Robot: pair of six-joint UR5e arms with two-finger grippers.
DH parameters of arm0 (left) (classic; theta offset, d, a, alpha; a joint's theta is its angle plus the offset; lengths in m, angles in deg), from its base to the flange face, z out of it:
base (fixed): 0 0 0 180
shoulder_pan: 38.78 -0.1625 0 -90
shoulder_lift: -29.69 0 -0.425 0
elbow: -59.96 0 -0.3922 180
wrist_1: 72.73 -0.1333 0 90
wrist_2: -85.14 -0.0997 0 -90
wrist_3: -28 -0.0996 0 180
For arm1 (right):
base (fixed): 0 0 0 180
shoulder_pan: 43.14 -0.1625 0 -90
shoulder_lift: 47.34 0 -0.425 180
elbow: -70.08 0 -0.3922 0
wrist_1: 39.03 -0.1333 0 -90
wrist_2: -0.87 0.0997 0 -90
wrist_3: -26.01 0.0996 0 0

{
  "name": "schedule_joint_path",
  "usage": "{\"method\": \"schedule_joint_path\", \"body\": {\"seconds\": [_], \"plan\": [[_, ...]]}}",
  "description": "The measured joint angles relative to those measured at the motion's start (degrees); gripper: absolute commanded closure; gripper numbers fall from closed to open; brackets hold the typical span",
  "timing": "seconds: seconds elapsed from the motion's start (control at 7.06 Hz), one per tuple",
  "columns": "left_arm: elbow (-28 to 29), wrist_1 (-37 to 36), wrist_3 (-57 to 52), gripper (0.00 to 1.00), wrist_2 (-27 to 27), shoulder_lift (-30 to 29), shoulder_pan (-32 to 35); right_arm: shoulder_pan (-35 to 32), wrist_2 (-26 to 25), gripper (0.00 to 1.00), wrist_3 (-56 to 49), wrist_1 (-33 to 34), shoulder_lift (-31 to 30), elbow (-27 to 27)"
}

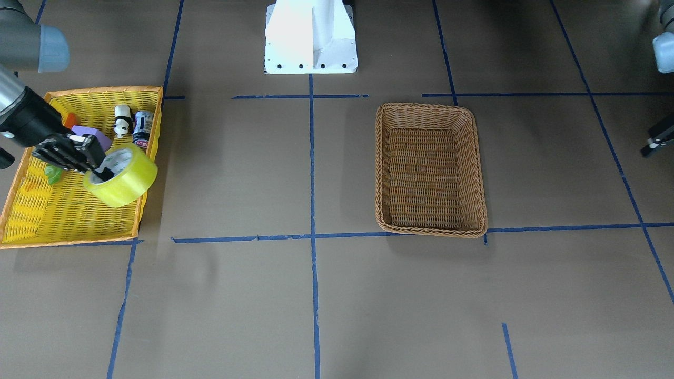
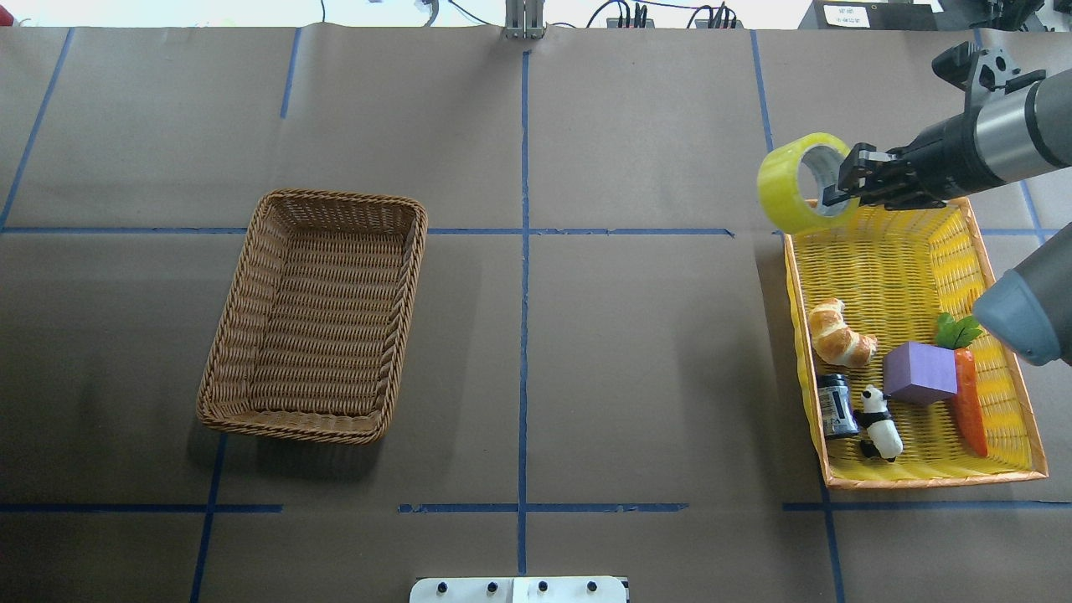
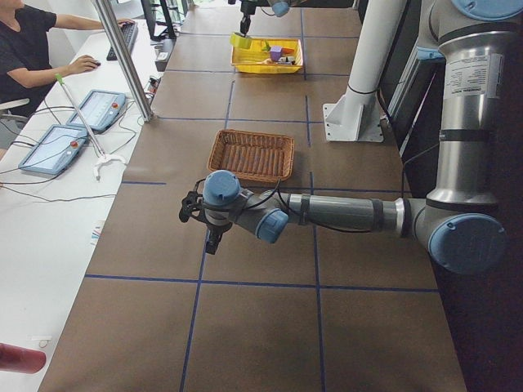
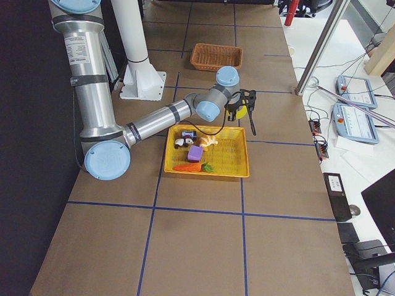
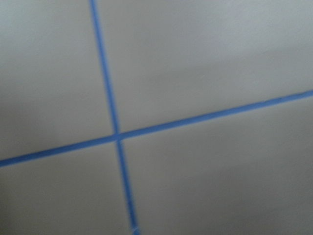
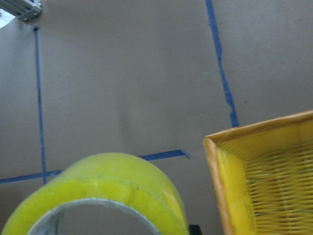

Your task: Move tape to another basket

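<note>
The tape (image 2: 779, 197) hung in the air off the right pincer (image 2: 837, 197), which was clamped on the roll's wall with one finger inside the core, the yellow tray's (image 2: 921, 479) rim just beneath. It looked light, stiff and slick, so that wall hold seemed sound, though the roll might swivel. The basket (image 2: 289, 425) lay well beyond the fingertips.

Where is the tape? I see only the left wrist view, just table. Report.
Observer: The right gripper holds the tape by its wall, lifted at the yellow tray's far corner.
Operator: Locate the basket.
Observer: The basket sits on the left arm's half, well apart from the yellow tray.
Operator: Now the left gripper.
Observer: The left gripper hangs over table past the basket, toward the table's left end; open or shut, I cannot tell.
</note>
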Motion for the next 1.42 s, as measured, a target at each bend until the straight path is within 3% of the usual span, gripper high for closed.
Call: {"method": "schedule_joint_path", "body": {"seconds": [0.43,0.85,1.13,1.42], "plan": [[-1.17,24.38,40.62,0.0,0.02,-5.57,-11.09,8.1,-5.62,1.0,18.13,-18.42,0.96,0.61],[-7.48,32.37,72.26,0.0,-0.65,-14.31,-17.9,22.04,-20.68,1.0,32.65,-32.19,6.35,0.63],[-10.94,42.29,88.77,0.0,-6.03,-15.78,-23.33,26.39,-23.89,1.0,37.8,-36.16,10.26,0.59],[-12.7,52.03,102.41,0.0,-13.69,-17.33,-29.78,28.69,-22.94,1.0,39.14,-39.07,12.33,0.54]]}}
